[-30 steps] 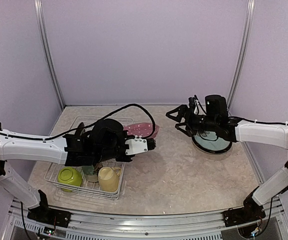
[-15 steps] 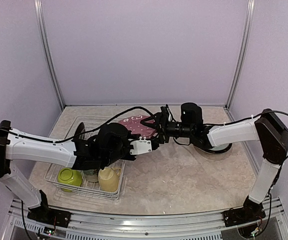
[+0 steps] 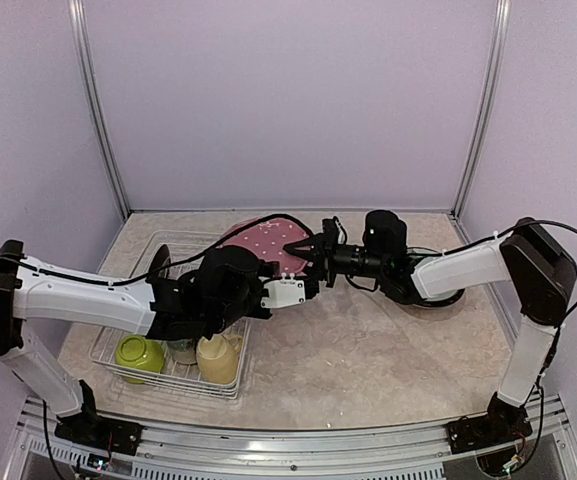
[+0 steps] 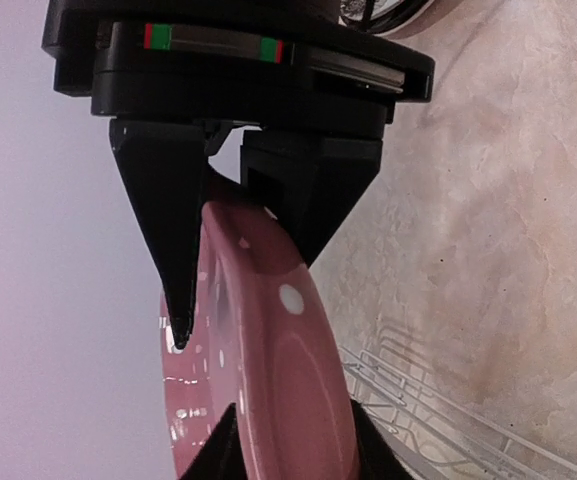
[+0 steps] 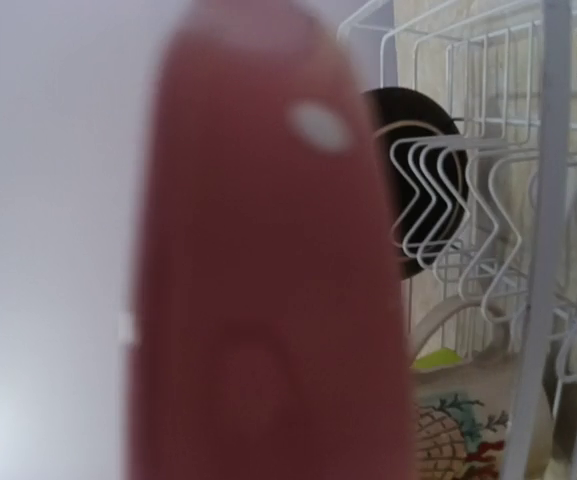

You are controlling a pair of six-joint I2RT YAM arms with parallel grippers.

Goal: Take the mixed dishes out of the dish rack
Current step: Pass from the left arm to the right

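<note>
1. The round pink plate with white dots (image 3: 266, 240) is up in the air, tilted and not flat. It hangs above the far right corner of the white wire dish rack (image 3: 96, 350), and it is not in any slot.
2. The left gripper (image 4: 233, 300) has it. Its jaws are loosening on the rim, with one black finger on each face of the plate.
3. The right gripper (image 3: 308, 257) reaches far across the counter (image 3: 368, 350). Its tip is right at the plate's free edge.
4. In the right wrist view the plate is very close and blurry. Its thin rim points straight at the camera and runs from top to bottom. So the plate sits dead ahead of the right jaws, edge first.
5. I cannot tell if the right jaws are wide or closed. They do not show in their own camera, and the top view is too small.
6. I think this is a pass from one arm to the other. A dark round plate (image 3: 443, 297) lies on the counter under the right arm, so the right arm is nearer to that spot.
7. The right jaws need one finger on each side of the thin rim. If the left jaws let go too soon, the plate could fall.
8. A lime-green bowl (image 3: 139, 353), a pale yellow mug (image 3: 217, 357) and a black plate standing on edge (image 3: 160, 260) wait in the rack.
</note>
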